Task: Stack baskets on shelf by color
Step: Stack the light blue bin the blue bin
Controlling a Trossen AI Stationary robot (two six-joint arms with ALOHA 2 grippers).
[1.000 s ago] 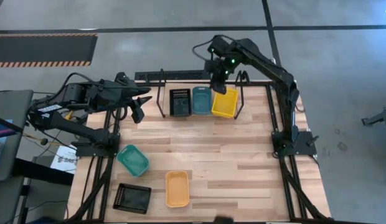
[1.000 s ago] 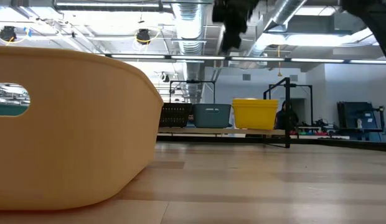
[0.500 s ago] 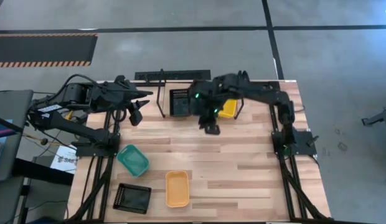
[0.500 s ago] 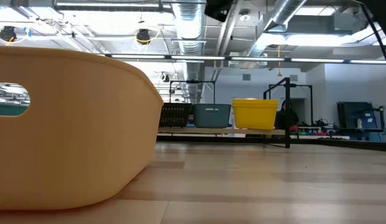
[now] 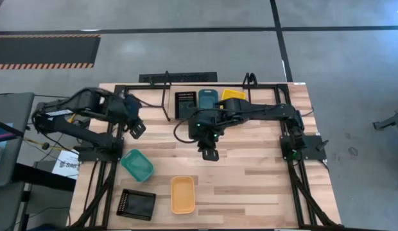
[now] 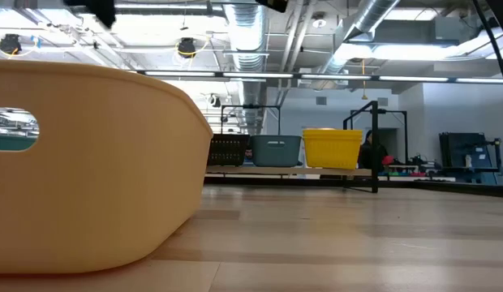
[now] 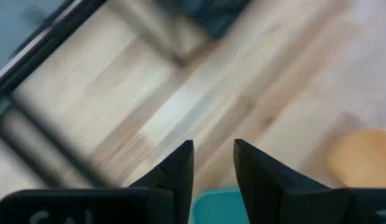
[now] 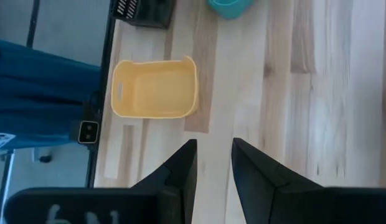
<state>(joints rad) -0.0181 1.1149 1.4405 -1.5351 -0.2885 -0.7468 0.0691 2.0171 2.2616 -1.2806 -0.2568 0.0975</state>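
Three baskets [image 5: 207, 102] side by side on shelf [image 5: 165, 95]; three near front-left corner.

high view: looking straight down, far off, taking in the whole surface [image 5: 250, 160].
low view: sitting at surface level, facing the shelf [image 6: 316, 170], with the orange basket [image 6: 89, 162] pressing close on its near side.
left wrist view: looking steeply down, well above the wood.
right wrist view: looking down, sharing that orange basket [image 8: 155, 89] with the high [image 5: 182, 194] and low views.
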